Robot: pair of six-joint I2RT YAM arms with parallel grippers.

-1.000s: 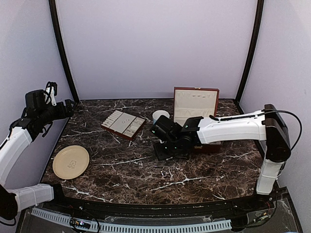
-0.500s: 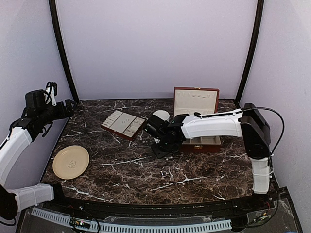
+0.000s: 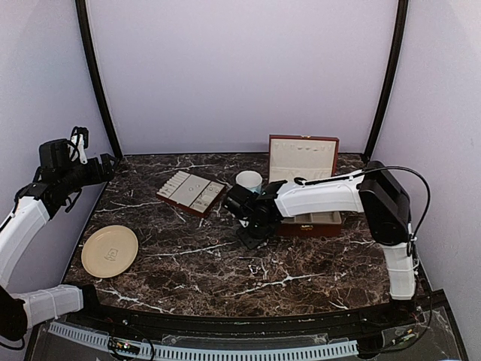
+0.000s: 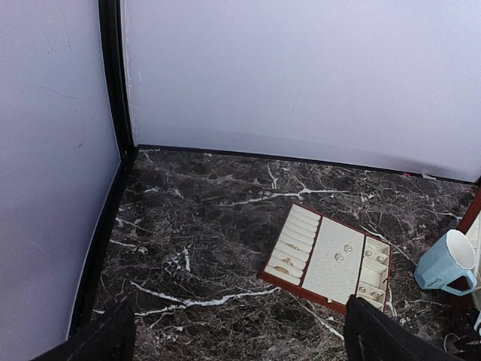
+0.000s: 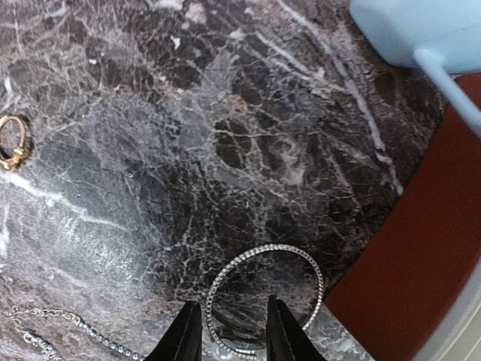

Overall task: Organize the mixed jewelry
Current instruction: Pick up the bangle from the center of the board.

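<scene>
Dark marble table [image 5: 150,150] — a silvery bangle [image 5: 270,247] lies flat just beside the red-brown box [image 5: 421,248], its rim between the right gripper's [image 5: 229,337] half-spread fingers [image 5: 184,340]. Risk: thin wire could skid from the pads — or snag the chain [image 5: 68,316] nearby. Left gripper [image 4: 240,342] spread wide, empty.

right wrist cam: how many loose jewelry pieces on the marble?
3. Gold ring at the left edge; silvery bangle, near arc between the fingertips of the right gripper; fine chain bottom left, cut off by the frame. More may be hidden.
</scene>
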